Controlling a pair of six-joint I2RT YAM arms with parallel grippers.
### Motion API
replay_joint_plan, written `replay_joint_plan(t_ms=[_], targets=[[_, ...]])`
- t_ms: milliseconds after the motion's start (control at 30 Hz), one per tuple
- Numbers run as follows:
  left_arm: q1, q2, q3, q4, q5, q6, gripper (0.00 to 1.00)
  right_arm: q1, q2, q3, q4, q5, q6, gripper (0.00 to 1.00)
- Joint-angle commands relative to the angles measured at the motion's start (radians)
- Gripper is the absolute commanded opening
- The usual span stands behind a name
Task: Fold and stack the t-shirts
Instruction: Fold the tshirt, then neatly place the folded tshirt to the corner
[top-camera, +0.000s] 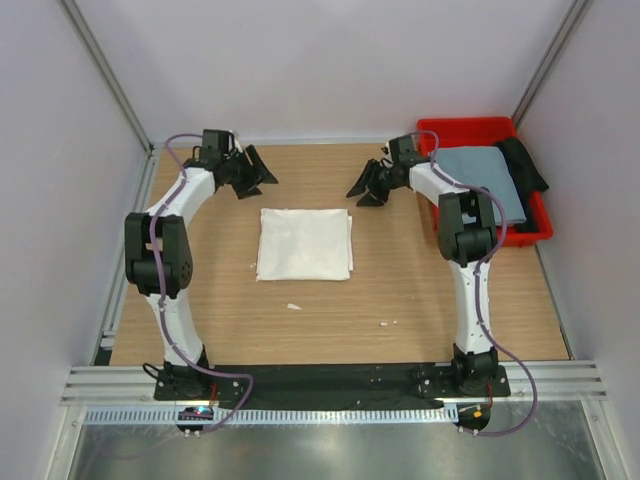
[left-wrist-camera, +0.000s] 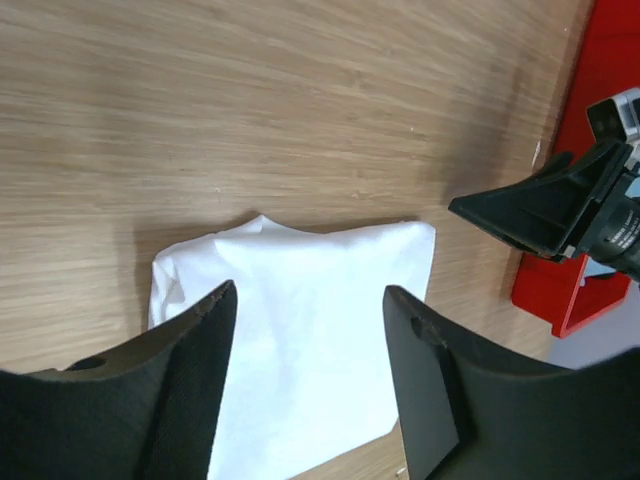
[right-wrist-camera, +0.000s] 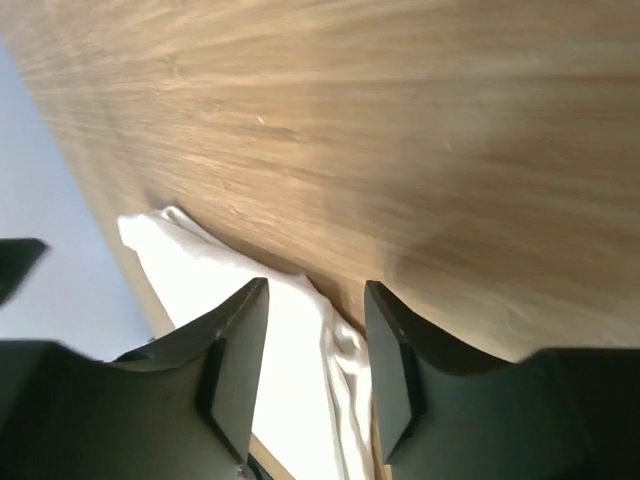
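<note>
Both arm bases sit at the near edge of the table (top-camera: 400, 300); each arm rises, elbow bent outward, forearm reaching far. Folded white t-shirt (top-camera: 304, 243) lies mid-table. Beyond it hover left gripper (top-camera: 260, 176) and right gripper (top-camera: 362, 190), fingers parted, holding nothing. Grey-blue t-shirt (top-camera: 480, 180) rests in red bin (top-camera: 470, 128), far right.

T-shirt (top-camera: 304, 243) on table (top-camera: 410, 295), left of bin (top-camera: 470, 125)
</note>
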Motion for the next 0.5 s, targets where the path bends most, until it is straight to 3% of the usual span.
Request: replay_joint_plan(t_ms=[0,167,467], targets=[[0.005,-0.056,0.055,-0.164,-0.141,0.188,0.64,0.002,-0.117,0.037,-0.196,0.102,-0.119,0.51],[0.003,0.032,0.107,-0.282,-0.191,0.325,0.72,0.006,-0.252,-0.061,-0.198,0.078,-0.119,0.55],[-0.027,0.113,0.066,-0.166,-0.154,0.395,0.72,0.005,-0.464,-0.322,-0.179,0.061,-0.187,0.55]])
